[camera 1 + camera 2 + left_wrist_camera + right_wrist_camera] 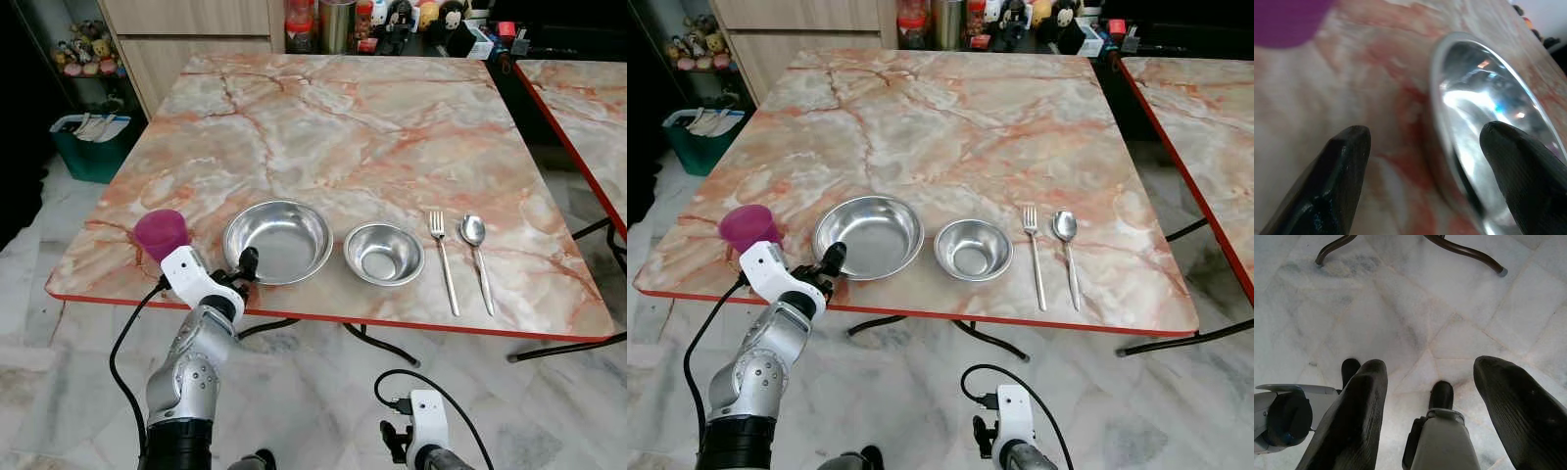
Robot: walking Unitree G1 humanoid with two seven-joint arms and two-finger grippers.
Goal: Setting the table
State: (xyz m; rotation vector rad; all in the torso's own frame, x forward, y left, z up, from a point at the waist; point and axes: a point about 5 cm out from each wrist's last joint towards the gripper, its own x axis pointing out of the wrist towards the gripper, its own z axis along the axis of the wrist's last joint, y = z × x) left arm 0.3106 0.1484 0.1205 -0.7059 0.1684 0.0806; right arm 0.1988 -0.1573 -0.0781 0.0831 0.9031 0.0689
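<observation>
Left gripper [245, 269] spread at large bowl [278, 240] rim, purple cup [162, 233] beside

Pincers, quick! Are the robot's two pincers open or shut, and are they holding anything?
Left pincer: open, straddling the rim of the big metal bowl, not clamped on it.
Right pincer: open, holding nothing, hanging over the floor.

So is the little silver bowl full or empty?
Empty. The small bowl sits upright on the table beside the big bowl, and its shiny bare bottom shows, with nothing inside.
</observation>
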